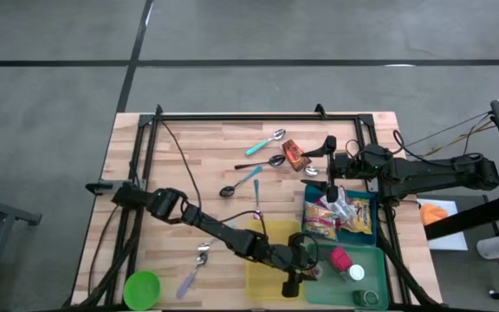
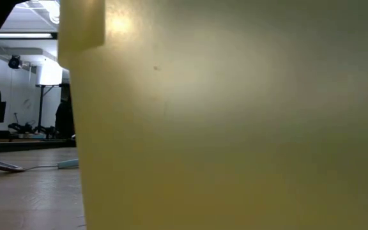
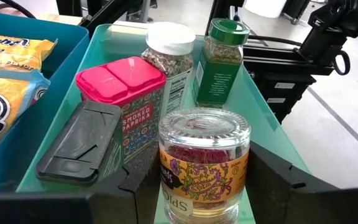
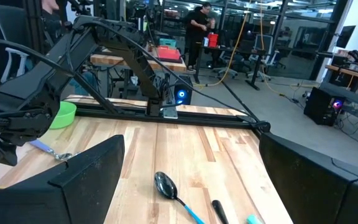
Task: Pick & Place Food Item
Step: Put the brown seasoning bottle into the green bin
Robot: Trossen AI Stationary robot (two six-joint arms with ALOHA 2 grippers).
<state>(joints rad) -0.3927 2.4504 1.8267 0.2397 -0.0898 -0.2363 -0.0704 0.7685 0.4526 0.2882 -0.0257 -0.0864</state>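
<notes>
Here, left claw grips a jar; neighbouring tin reads "SMOKED PAPRIKA".

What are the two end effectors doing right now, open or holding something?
Left end effector: closed on the glass spice jar, over the green bin.
Right end effector: open, holding nothing, above the table.

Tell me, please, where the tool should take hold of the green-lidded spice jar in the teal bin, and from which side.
Probably by the green lid, coming from above. The green-lidded spice jar stands upright at the bin's far end, with the white-lidded jar close beside it and the teal bin wall near, so its sides look crowded while the top is free.
</notes>
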